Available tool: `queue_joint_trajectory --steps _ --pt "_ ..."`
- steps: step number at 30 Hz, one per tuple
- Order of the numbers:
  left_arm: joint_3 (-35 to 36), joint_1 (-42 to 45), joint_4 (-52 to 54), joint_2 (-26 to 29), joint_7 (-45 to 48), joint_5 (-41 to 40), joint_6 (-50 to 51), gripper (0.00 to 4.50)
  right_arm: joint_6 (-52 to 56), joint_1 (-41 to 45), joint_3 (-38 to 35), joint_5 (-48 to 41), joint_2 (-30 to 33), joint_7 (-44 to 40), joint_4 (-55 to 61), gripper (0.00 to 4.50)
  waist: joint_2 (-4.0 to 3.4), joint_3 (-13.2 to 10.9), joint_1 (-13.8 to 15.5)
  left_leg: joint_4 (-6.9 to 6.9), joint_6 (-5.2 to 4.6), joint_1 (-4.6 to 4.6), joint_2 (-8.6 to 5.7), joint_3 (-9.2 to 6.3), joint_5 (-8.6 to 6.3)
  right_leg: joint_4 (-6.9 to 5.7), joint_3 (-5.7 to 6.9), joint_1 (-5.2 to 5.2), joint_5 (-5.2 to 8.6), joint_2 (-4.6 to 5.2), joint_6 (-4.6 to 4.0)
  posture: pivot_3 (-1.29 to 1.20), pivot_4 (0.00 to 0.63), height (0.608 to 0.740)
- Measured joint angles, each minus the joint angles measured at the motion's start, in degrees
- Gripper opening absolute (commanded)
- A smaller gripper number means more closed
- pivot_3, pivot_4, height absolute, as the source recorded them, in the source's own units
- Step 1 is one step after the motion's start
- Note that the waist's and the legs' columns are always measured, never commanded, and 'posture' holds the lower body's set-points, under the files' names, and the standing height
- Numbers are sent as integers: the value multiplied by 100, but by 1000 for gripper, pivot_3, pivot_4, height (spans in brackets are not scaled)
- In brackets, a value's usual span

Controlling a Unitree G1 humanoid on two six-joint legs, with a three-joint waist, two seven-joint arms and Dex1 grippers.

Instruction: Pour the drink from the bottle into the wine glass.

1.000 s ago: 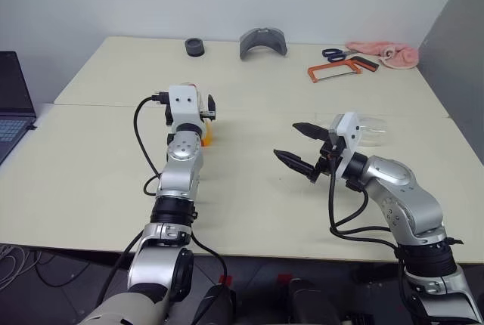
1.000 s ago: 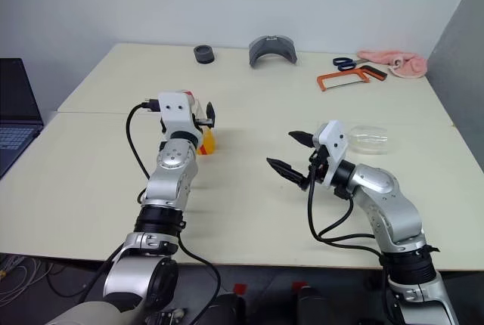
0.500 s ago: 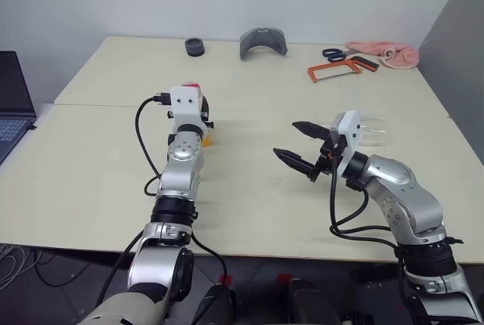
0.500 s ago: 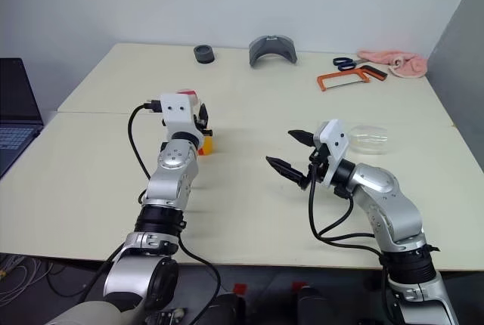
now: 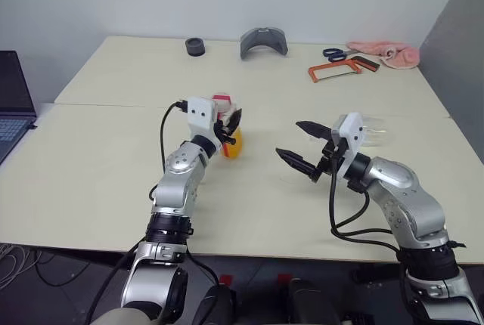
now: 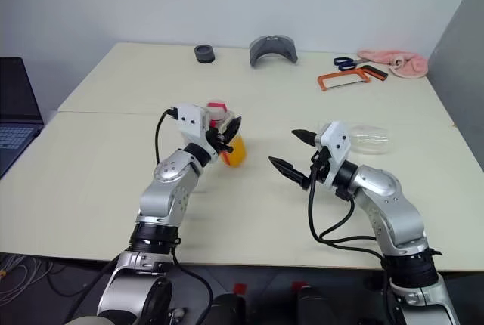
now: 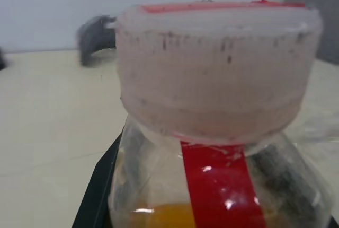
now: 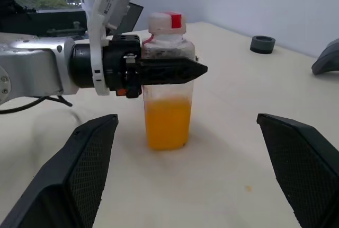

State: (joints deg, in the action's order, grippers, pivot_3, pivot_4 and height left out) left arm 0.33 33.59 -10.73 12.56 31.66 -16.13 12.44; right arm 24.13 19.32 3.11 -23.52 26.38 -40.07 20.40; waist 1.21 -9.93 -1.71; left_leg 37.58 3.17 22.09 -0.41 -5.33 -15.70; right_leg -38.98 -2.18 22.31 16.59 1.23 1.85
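Bottle (image 8: 168, 79), part-filled with orange drink (image 8: 167, 122), is standing upright near the middle of the table (image 5: 98, 166), its cap still on. Left tool (image 5: 231, 123) is clamping narrowly across the bottle's upper body, just below the cap. Right tool (image 5: 301, 146) is hanging with fingers spread wide and holding nothing, just right of the bottle and pointing toward it. Wine glass (image 6: 370, 140) is lying behind the right tool, to the far right. Judged from this, the left arm is nearer to the cap and the right arm to the glass.
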Motion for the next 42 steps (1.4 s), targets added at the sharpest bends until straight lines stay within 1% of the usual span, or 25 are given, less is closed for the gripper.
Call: queue_joint_trajectory --steps 2,6,9,12,16,20,25,42 --pt "-165 2 38 177 724 -189 2 1769 59 -85 -79 -112 131 -36 254 4500 0 0 -7 0 -1 -2 0 2 -1 0 -2 0 0 -1 0 0 150 740" --pt "-394 89 8 346 2006 -553 46 1769 296 -213 -259 -390 269 6 726 4500 0 -1 -8 0 -20 -2 0 0 -11 0 -1 0 0 -6 0 0 150 740" --pt "-517 280 -124 438 2653 -650 80 1769 553 -228 -372 -655 270 99 969 4500 0 -1 -10 1 -21 -2 -1 0 -12 0 -1 -1 0 -7 0 0 150 740" --pt "-635 664 -635 532 3427 -670 80 1769 964 -174 -461 -909 264 399 1270 4500 0 -2 -11 1 -22 -2 -5 1 -12 0 0 -1 0 -9 0 0 150 740" --pt "-765 935 -1037 516 4018 -635 -26 1769 1521 98 -388 -1070 158 830 1413 4500 -1 -2 -18 1 -22 -1 -4 -1 -12 0 0 0 1 -10 -1 0 150 740" --pt "-859 993 -1332 490 4282 -478 -342 1768 1805 326 -238 -1144 52 1071 1449 4500 -1 -3 -16 1 -23 0 -3 -3 -13 0 0 1 1 -9 -1 0 150 740" --pt "-882 1122 -1659 346 4335 -317 -660 1768 1866 634 71 -965 -72 1198 1338 4500 0 -3 -12 2 -24 2 -3 -6 -13 0 2 1 0 -9 -1 0 150 740" --pt "-841 988 -1601 324 4192 -285 -751 1768 1777 658 149 -810 -95 1027 1188 4500 -1 -3 -14 2 -26 3 0 -9 -14 0 2 2 0 -8 -1 0 150 740"
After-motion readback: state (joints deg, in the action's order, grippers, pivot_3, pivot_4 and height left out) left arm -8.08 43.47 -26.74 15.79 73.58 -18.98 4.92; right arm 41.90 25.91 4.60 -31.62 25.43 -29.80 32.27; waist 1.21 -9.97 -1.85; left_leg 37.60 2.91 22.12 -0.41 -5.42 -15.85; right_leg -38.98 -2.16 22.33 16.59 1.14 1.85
